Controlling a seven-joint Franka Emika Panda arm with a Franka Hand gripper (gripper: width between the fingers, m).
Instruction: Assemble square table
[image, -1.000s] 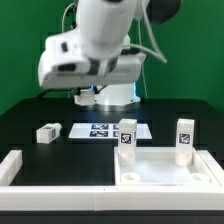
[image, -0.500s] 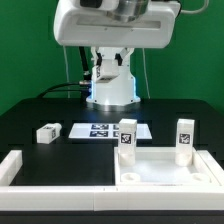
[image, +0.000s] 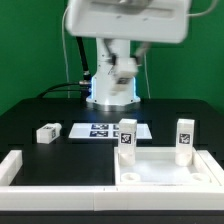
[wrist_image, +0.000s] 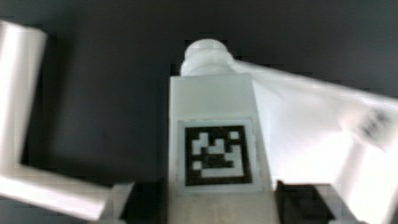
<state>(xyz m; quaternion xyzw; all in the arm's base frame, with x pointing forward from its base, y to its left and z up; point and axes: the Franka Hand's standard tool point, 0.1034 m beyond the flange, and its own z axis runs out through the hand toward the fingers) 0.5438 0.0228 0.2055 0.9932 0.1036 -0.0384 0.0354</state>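
In the gripper (wrist_image: 217, 205), partway closed, a held leg (wrist_image: 214, 120) clamped between dark fingers (wrist_image: 311, 205), tag facing the wrist camera. Well below the gripper, from the exterior view's left: loose leg (image: 47, 132) lying flat, then square table (image: 165, 172) with two upright legs (image: 127, 138) at its far corners.

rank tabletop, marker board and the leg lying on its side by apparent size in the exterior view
1. tabletop
2. marker board
3. lying leg
The tabletop is nearest the camera, which exaggerates its lead, but the order looks safe.
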